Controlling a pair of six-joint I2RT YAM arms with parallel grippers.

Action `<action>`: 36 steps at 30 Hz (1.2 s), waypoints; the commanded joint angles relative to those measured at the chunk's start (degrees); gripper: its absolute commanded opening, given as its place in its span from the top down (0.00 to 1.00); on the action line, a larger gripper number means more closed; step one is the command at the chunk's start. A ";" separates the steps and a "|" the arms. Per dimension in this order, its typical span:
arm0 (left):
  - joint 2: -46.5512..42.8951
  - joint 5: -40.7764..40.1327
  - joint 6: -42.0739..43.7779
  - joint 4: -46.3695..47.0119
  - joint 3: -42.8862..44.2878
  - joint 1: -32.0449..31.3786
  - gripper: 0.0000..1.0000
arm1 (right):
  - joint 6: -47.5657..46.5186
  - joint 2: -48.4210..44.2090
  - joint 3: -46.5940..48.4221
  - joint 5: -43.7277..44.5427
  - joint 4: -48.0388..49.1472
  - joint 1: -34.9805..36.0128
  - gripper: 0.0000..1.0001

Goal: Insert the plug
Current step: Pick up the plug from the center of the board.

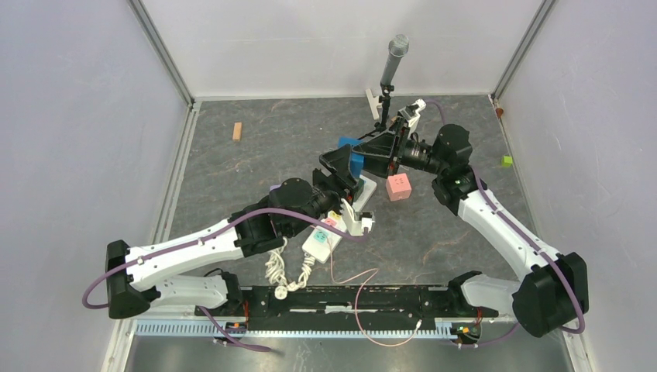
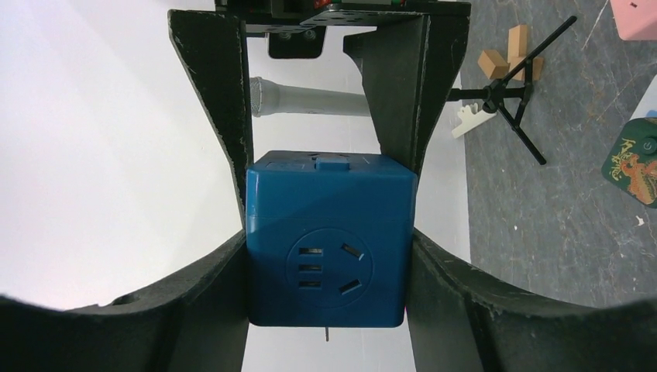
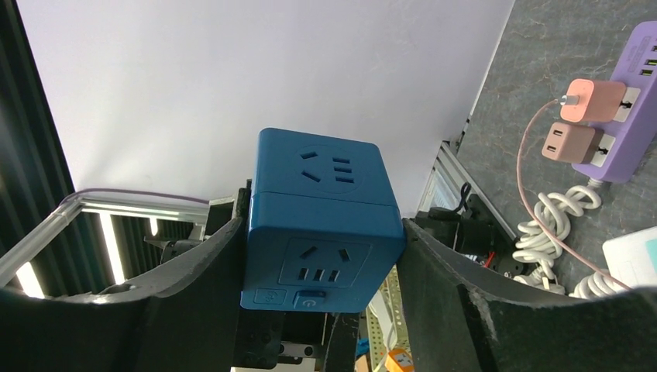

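The blue socket cube (image 1: 356, 157) is held in the air over the bench (image 1: 248, 170), just on the near side of the microphone stand (image 1: 384, 97) and slightly to its left, gripped from opposite sides by both arms. The left gripper (image 2: 328, 240) is pinching the cube: its two black fingers (image 2: 209, 287) press flat against the cube's side faces, and a round socket face with five slots points at that wrist camera. A thin metal pin shows under the cube's lower edge. The right gripper (image 3: 321, 232) is likewise clamped on the cube, with its fingers (image 3: 442, 263) tight against two opposite faces. In its wrist view one socket face looks up and another looks at the camera, above a small button. A pink cube (image 1: 398, 186) lies on the bench nearer the arm bases than the microphone stand and a little to its right. A wooden block (image 1: 237, 131) lies well to the left of the stand, and a small green cube (image 1: 506, 160) lies well to its right, near the side wall. A white power strip (image 1: 321, 242) with a coiled white cord lies farther toward the bases, left of the stand. The right wrist view shows a purple power strip (image 3: 631, 108) with two pink adapters (image 3: 595, 101) plugged in.
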 commanded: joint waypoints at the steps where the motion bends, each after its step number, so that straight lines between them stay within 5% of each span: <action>1: -0.35 0.52 0.51 0.40 2.37 -0.49 0.39 | -4.97 0.07 1.62 -2.23 3.01 0.54 1.00; 3: -0.53 0.52 -0.96 0.20 2.17 -0.48 0.02 | -8.67 0.34 2.83 -2.74 0.47 0.32 1.00; 8: -2.06 1.03 -9.79 2.81 0.61 -0.43 0.00 | -24.77 0.84 8.67 -2.72 -14.64 -1.93 1.00; 12: -3.27 2.21 -23.20 2.18 0.82 -0.21 0.00 | -47.46 1.74 17.25 1.75 -34.31 -3.29 1.00; 18: -3.99 18.19 -48.54 -9.39 3.66 3.26 0.00 | -75.43 2.27 27.14 11.92 -56.45 -3.47 1.00; 25: -4.21 39.50 -68.94 -5.75 0.34 12.44 0.00 | -84.49 4.57 31.25 8.08 -68.18 -3.93 1.00; 36: 3.14 48.84 -65.26 -3.86 3.77 16.25 0.00 | -81.39 5.56 30.44 1.15 -67.33 -3.84 1.00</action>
